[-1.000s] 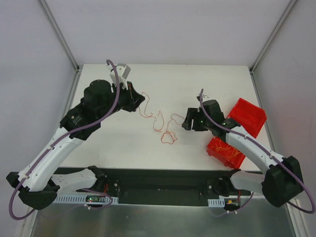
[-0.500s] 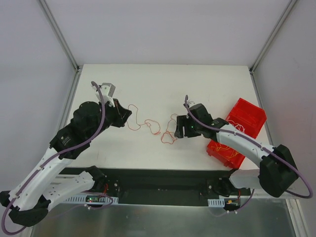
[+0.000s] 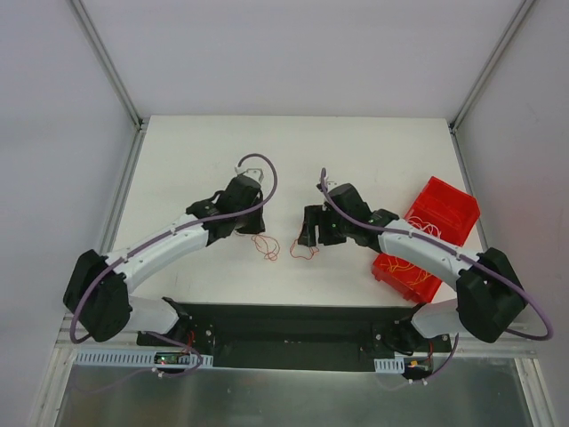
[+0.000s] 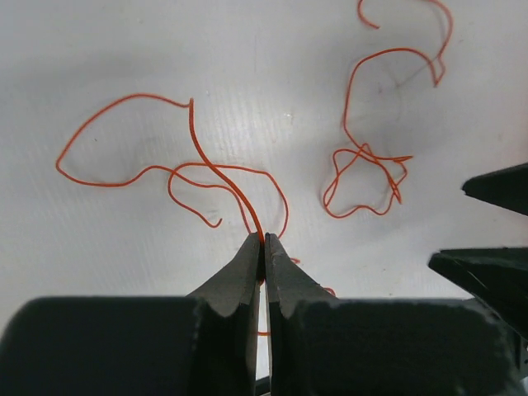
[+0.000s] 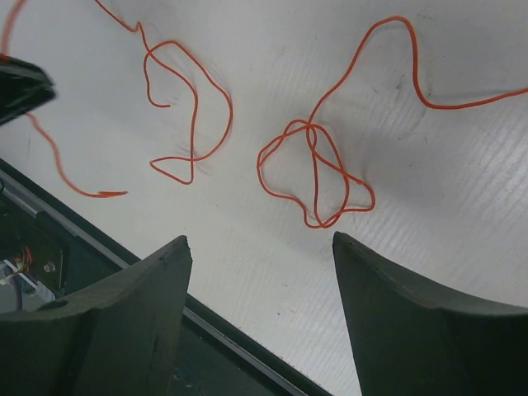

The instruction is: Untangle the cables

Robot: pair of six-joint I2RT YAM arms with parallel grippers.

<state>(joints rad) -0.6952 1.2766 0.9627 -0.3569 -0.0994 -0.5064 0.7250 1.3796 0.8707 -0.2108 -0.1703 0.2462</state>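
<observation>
The left fingers (image 4: 235, 276) are clenched tight on one thin red-orange cable (image 4: 216, 175), pinching it right at their tips. From the pinch the strand curls away in loose, open loops that lie flat on the white bench (image 3: 356, 151). The right fingers (image 5: 124, 313) stand spread wide with nothing between them, hovering low over the bench. Just ahead of their gap lies a small knotted loop (image 5: 312, 132) where red-orange wire crosses over itself several times. That knot sits between the two arms near the front of the bench, a little apart from the strand the left fingers hold; I cannot tell whether the two belong to the same length. Off to the right stand two red bins. The nearer bin (image 3: 382, 267) holds a heap of more cables, yellow-orange among them, while the contents of the farther bin (image 3: 449, 200) are too small to make out. To my eye the left arm is lowering its strand to the bench while the right lines up on the knot, so the untangling looks barely begun. Next, the right fingers would need to come down until their tips meet the bench, close on a single strand at the edge of the knot rather than the whole bundle, and then draw away from the left gently so the loops slip open instead of tightening.
</observation>
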